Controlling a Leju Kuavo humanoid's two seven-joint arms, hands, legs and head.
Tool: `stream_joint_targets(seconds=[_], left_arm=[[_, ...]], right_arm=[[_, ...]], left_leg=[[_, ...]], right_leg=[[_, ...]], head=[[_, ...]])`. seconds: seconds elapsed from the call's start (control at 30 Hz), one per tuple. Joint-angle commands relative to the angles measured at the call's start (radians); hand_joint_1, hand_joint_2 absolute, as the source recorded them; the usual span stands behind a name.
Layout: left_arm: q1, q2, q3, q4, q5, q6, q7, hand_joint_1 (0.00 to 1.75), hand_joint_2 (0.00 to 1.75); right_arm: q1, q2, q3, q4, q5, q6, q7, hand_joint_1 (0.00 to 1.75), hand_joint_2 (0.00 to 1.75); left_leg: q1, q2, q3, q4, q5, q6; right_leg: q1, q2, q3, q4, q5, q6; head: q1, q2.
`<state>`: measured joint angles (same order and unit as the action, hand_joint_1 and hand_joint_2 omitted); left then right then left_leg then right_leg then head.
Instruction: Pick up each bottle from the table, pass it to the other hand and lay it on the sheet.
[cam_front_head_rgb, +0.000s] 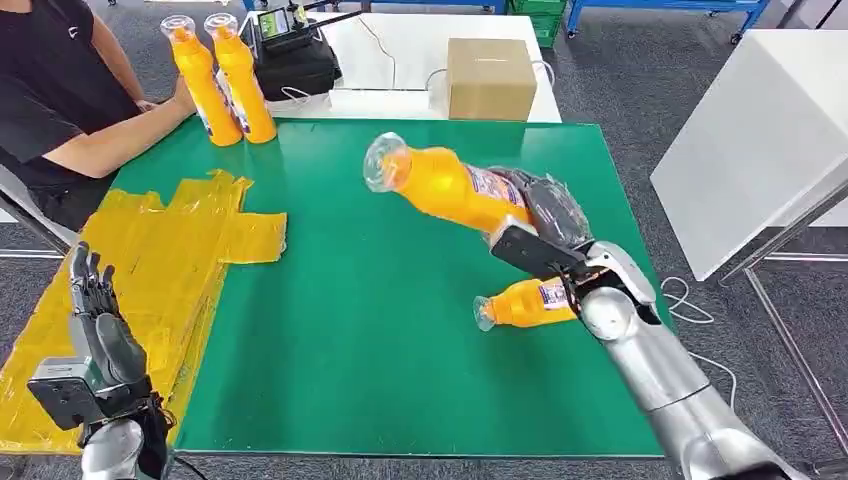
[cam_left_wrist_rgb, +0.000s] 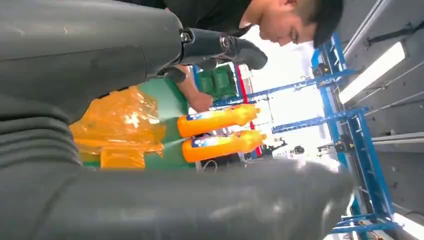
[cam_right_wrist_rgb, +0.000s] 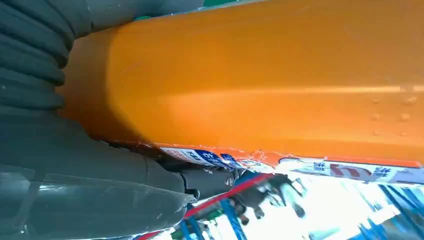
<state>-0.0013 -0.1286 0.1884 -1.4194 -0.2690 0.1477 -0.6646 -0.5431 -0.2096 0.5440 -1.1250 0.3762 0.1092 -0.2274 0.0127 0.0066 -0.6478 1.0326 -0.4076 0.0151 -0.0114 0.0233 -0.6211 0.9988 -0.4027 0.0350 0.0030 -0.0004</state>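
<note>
My right hand (cam_front_head_rgb: 545, 215) grips an orange bottle (cam_front_head_rgb: 440, 185) (cam_right_wrist_rgb: 280, 80) by its base, holding it tilted above the green table (cam_front_head_rgb: 380, 330) with its clear cap toward the left. A second orange bottle (cam_front_head_rgb: 522, 303) lies on its side on the table just beneath my right wrist. Two more orange bottles (cam_front_head_rgb: 222, 80) (cam_left_wrist_rgb: 220, 132) stand upright at the far left corner. The crinkled yellow sheet (cam_front_head_rgb: 170, 260) (cam_left_wrist_rgb: 117, 122) covers the table's left side. My left hand (cam_front_head_rgb: 95, 320) (cam_left_wrist_rgb: 125, 60) hovers low at the near left over the sheet, fingers apart and holding nothing.
A person in a black shirt (cam_front_head_rgb: 60, 90) sits at the far left, a hand touching the standing bottles. Behind the table are a cardboard box (cam_front_head_rgb: 490, 78), a black bag (cam_front_head_rgb: 295, 60) and cables. A white table (cam_front_head_rgb: 760, 130) stands to the right.
</note>
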Motion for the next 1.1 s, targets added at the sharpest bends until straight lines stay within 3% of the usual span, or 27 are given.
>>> stream_joint_targets(seconds=[0.03,0.27,0.47,0.6,0.97,1.1], left_arm=[[-0.024,-0.021,-0.074,-0.044,0.021,-0.016,0.043,0.0,1.75],[-0.081,-0.041,-0.171,-0.036,0.099,-0.058,0.063,0.0,1.75],[-0.092,-0.043,-0.189,-0.028,0.12,-0.067,0.069,0.0,1.75],[-0.142,-0.061,-0.243,0.009,0.137,-0.084,0.076,0.0,1.75],[-0.173,-0.06,-0.305,0.048,0.179,-0.1,0.085,0.0,1.75],[-0.17,-0.059,-0.305,0.05,0.181,-0.102,0.084,0.0,1.75]], right_arm=[[-0.168,0.183,0.019,0.107,-0.005,-0.035,0.033,1.75,1.75],[-0.261,0.391,0.096,0.407,0.007,-0.074,0.038,1.75,1.75],[-0.264,0.416,0.118,0.443,0.009,-0.073,0.042,1.75,1.75],[-0.264,0.547,0.169,0.586,0.025,-0.075,0.058,1.75,1.75],[-0.231,0.559,0.588,0.596,-0.249,-0.111,0.153,1.75,1.75],[-0.223,0.559,0.604,0.595,-0.255,-0.116,0.149,1.75,1.75]], left_leg=[[-0.001,0.004,0.0,0.0,-0.001,0.0],[0.0,0.002,0.0,0.0,0.0,0.0],[0.0,-0.002,-0.001,0.0,0.001,-0.001],[0.0,-0.001,0.001,0.0,0.0,-0.001],[0.0,-0.005,-0.002,-0.001,0.001,0.0],[0.0,-0.006,-0.003,-0.001,0.001,0.0]], right_leg=[[-0.001,0.002,-0.002,0.001,0.0,-0.001],[0.0,0.001,-0.002,0.0,0.001,-0.001],[0.0,-0.004,-0.002,0.0,-0.001,-0.001],[0.0,-0.003,-0.001,0.001,-0.001,-0.002],[0.0,-0.006,-0.003,0.0,-0.001,-0.001],[0.0,-0.007,-0.003,-0.001,-0.001,-0.001]], head=[[-0.001,0.0],[0.0,0.0],[-0.001,0.0],[0.0,0.0],[0.0,0.0],[0.0,0.0]])
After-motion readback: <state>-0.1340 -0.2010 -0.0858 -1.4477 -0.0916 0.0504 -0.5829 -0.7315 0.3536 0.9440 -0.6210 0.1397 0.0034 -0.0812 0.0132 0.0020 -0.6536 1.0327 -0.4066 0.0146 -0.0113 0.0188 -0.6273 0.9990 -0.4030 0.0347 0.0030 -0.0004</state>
